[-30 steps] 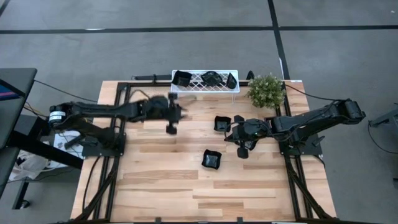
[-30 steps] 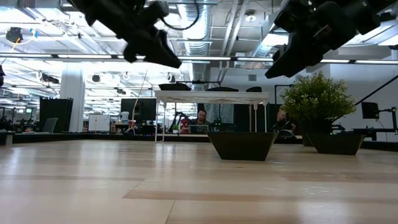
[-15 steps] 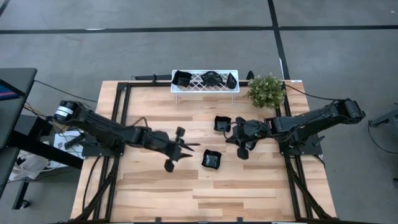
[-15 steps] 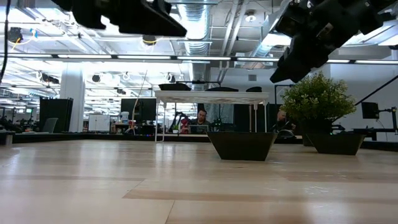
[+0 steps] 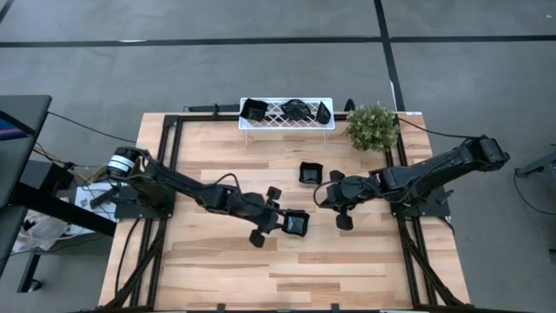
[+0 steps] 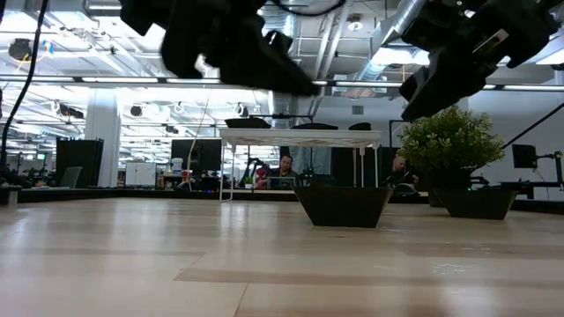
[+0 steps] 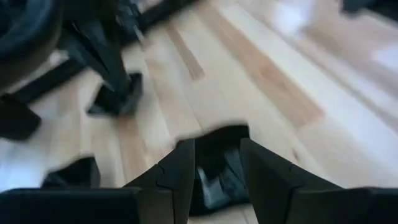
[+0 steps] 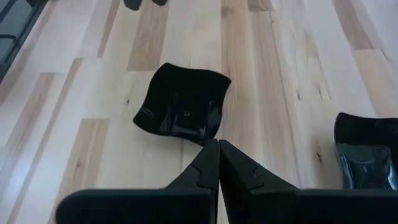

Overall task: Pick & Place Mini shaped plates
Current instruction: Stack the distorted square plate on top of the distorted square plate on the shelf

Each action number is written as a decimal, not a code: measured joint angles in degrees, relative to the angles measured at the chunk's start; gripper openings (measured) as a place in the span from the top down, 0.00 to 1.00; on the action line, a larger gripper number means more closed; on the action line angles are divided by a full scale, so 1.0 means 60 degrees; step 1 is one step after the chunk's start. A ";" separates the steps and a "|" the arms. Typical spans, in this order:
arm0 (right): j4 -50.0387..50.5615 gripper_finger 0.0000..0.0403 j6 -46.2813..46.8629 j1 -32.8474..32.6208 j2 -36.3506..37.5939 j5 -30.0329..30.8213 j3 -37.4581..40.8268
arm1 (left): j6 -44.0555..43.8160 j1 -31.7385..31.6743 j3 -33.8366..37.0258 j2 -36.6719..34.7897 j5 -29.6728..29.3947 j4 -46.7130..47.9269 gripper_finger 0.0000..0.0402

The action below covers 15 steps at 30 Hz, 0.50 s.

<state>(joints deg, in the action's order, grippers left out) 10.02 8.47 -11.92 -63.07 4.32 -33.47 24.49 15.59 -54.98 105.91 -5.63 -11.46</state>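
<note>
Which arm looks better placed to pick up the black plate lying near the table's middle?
Left. The left gripper is open and right beside that plate, which shows between its fingers. The right gripper, shut, is farther off.

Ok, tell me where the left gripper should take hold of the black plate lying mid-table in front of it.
Probably by its raised rim. The plate lies flat and upright on the table, walls flaring upward, apart from the other plate. The left gripper, open, sits right beside it. Coming down from above with one finger inside and one outside the near edge looks best.
</note>
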 joint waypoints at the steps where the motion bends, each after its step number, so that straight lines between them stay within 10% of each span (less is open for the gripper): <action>1: 0.0031 1.00 0.0000 -0.0014 0.0000 0.0004 0.0000 | -0.0031 -0.0028 0.0001 0.0001 -0.0025 0.0238 0.67; 15: 0.0119 1.00 0.0033 0.0000 0.0000 0.0029 0.0000 | -0.6194 -0.1178 0.0004 0.0010 0.0401 0.0616 0.67</action>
<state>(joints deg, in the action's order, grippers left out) 10.74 8.67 -11.92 -63.07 4.49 -33.47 -12.68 8.52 -54.96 105.97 -3.22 -7.76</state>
